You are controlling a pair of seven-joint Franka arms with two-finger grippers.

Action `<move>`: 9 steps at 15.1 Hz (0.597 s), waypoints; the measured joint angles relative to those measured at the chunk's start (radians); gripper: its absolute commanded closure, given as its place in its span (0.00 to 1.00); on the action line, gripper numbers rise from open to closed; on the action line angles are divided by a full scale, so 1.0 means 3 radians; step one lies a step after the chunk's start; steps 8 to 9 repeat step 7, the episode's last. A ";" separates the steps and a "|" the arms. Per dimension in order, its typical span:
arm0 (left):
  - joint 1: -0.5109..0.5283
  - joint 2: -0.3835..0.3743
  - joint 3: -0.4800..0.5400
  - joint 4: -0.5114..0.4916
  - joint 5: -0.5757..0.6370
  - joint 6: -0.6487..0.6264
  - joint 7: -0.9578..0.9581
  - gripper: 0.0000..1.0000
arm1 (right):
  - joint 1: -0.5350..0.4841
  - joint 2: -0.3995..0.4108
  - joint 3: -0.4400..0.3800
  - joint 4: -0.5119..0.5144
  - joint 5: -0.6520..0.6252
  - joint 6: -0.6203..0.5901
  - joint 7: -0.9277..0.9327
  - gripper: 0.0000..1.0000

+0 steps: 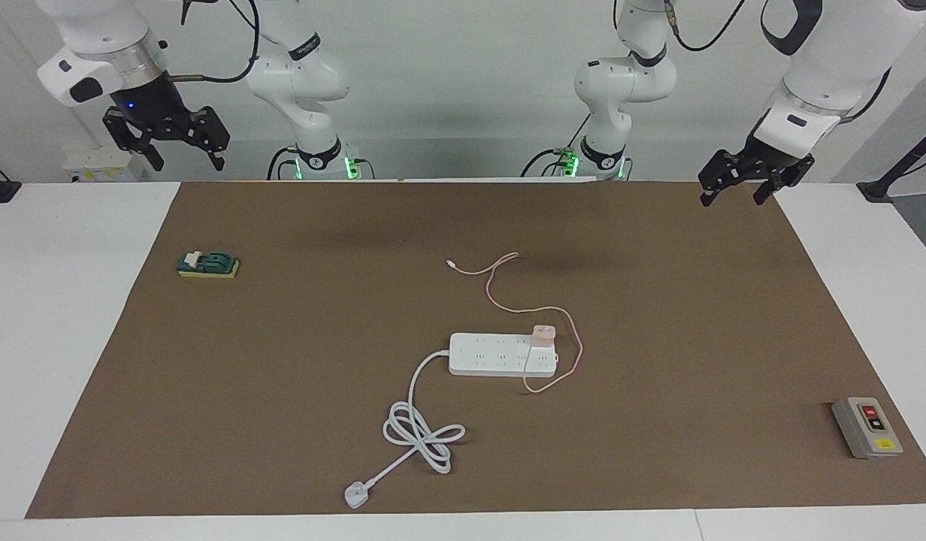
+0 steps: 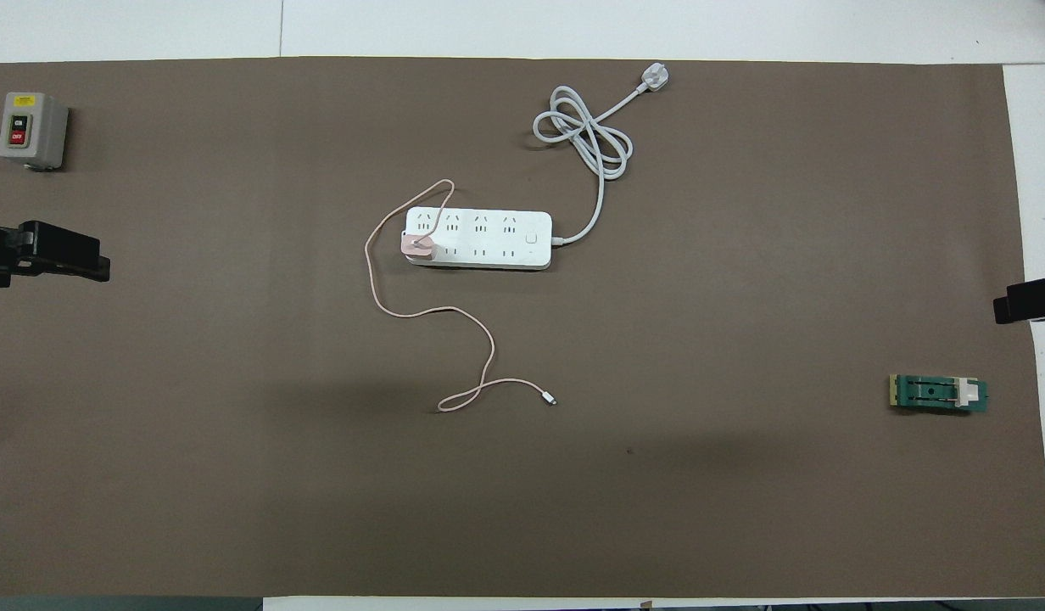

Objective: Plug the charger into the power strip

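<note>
The power strip (image 1: 493, 355) lies flat in the middle of the brown mat, and also shows in the overhead view (image 2: 488, 239). The pale-pink charger (image 1: 543, 333) sits upright on the strip's end toward the left arm's end of the table, in the socket row nearer to the robots; it also shows in the overhead view (image 2: 419, 245). Its thin pink cable (image 1: 500, 297) loops over the strip and trails toward the robots. My left gripper (image 1: 732, 199) is open and empty, raised over the middle of the mat's short side. My right gripper (image 1: 189, 161) is open and empty, raised by the middle of the other short side. Both arms wait.
The strip's thick white cord (image 1: 422, 432) is knotted in a loop and ends in a three-pin plug (image 1: 355, 494) farther from the robots. A grey button box (image 1: 867, 427) stands toward the left arm's end. A small green block (image 1: 207, 264) lies toward the right arm's end.
</note>
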 measured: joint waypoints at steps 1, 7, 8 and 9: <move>0.0000 0.0000 0.0001 0.0000 0.0009 -0.0004 0.0002 0.00 | 0.0000 0.0000 0.0000 0.0000 0.0000 0.0000 0.0000 0.00; 0.0000 0.0000 0.0005 0.0001 0.0017 -0.0028 0.0007 0.00 | 0.0000 0.0000 0.0000 0.0000 0.0000 0.0000 0.0000 0.00; 0.0000 0.0000 0.0005 0.0001 0.0017 -0.0028 0.0007 0.00 | 0.0000 0.0000 0.0000 0.0000 0.0000 0.0000 0.0000 0.00; 0.0000 0.0000 0.0005 0.0001 0.0017 -0.0028 0.0007 0.00 | 0.0000 0.0000 0.0000 0.0000 0.0000 0.0000 0.0000 0.00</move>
